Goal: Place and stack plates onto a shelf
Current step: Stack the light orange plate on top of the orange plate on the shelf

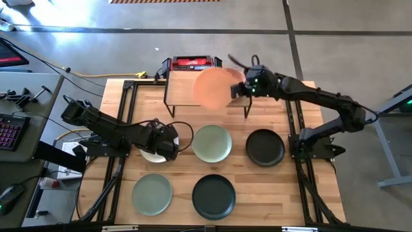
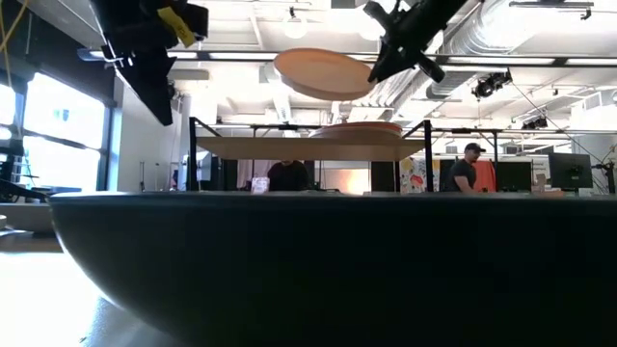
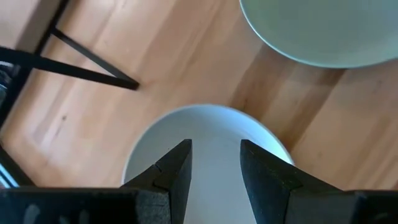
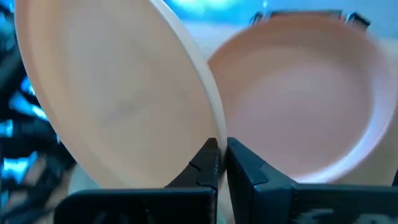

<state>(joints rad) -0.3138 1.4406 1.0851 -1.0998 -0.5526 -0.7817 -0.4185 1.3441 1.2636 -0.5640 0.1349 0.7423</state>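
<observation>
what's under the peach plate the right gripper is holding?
Right gripper holds a peach plate above the shelf. A second peach plate lies below it on the shelf; anything beneath that one is hidden.

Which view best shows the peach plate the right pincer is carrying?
The right wrist view: the held peach plate fills it, its rim clamped in the right pincer, with another peach plate beyond. The high view shows it over the shelf. The low view shows it edge-on above the shelf. The left wrist view misses it.
</observation>
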